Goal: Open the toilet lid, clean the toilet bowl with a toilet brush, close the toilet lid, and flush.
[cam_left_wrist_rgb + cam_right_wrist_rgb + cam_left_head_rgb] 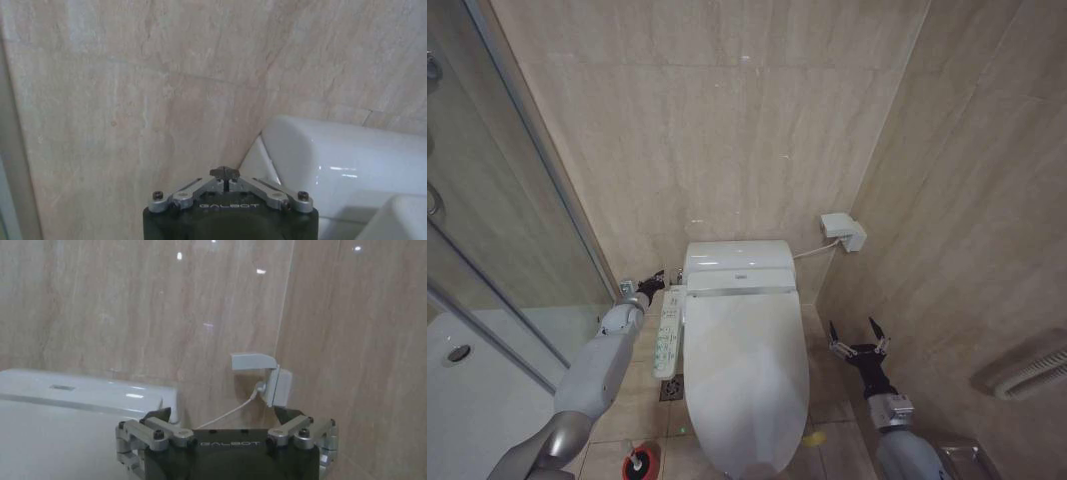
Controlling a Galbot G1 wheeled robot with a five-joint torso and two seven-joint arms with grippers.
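Note:
The toilet lid (747,370) lies flat and shut over the toilet bowl, which is hidden beneath it. Behind the lid sits the white bidet unit (739,265), whose rounded corner (347,170) stands just to one side of my left gripper. My left gripper (660,278) (225,174) is shut on nothing, reaching beside the rear left corner of the toilet near the wall. My right gripper (858,336) (223,417) hangs open to the right of the toilet, holding nothing. The toilet brush (640,463) stands in its red cup on the floor at the front left.
A narrow white button panel (668,335) runs along the toilet's left side. A wall socket box (843,230) (267,377) with a cable sits on the right wall near the back corner. The glass shower door (497,200) and white tray (467,390) are at left. A floor drain (673,387) lies beside the toilet.

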